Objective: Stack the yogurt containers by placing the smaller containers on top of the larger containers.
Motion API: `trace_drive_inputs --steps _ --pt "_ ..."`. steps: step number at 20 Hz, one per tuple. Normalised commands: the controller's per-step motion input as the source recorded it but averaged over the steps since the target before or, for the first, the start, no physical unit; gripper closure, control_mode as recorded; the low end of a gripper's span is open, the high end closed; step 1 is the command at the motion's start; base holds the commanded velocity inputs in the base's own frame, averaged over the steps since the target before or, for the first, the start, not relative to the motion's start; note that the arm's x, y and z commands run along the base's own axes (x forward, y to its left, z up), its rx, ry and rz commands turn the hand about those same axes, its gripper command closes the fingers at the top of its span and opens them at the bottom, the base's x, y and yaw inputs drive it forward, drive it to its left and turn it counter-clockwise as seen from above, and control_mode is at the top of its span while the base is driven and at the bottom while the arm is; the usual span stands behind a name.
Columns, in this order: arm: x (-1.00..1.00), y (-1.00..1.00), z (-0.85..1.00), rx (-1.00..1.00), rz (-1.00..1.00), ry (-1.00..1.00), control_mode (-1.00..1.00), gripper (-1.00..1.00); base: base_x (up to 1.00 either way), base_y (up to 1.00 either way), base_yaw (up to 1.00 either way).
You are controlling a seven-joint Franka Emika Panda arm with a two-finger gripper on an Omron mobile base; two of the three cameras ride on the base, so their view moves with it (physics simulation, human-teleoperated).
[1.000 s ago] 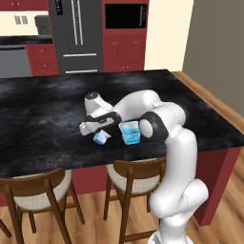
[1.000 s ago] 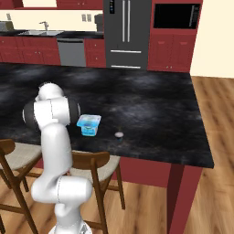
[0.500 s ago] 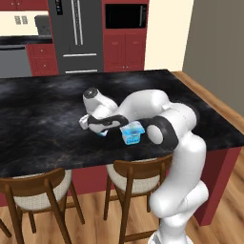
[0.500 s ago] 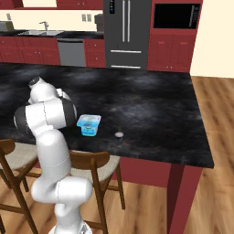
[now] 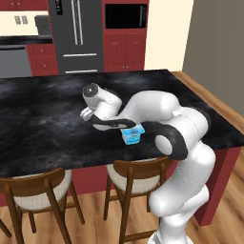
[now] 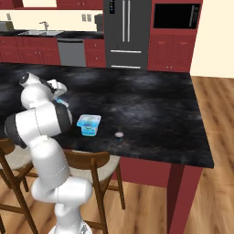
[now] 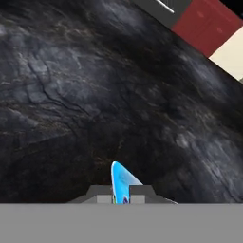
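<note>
- Gripper [image 7: 121, 195] clamped on small cup [image 7: 121, 182], held above the counter [image 5: 43, 119].
- Tub [image 6: 89, 124] on counter; disc [image 6: 119, 135] near it.

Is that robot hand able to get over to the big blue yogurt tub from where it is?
Probably yes. The gripper, shut on the small cup, is lifted off the counter, and the larger tub sits nearby with nothing on its lid.

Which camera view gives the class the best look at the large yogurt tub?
The right base view: the tub stands unobstructed on the counter, lid and side both visible. In the left base view the arm crosses in front of the tub, hiding part of it.
</note>
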Motion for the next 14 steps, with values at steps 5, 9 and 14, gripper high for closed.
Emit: trace_drive_inputs --steps 5,9,14 --pt "-0.21 -0.10 0.50 -0.15 0.00 -0.24 -1.00 1.00 0.00 0.00 0.00" --pt "-0.33 -0.16 0.49 -0.14 0.00 -0.25 -1.00 1.00 0.00 0.00 0.00" --pt "-0.39 -0.05 0.41 -0.14 0.00 -0.20 -1.00 1.00 0.00 0.00 0.00"
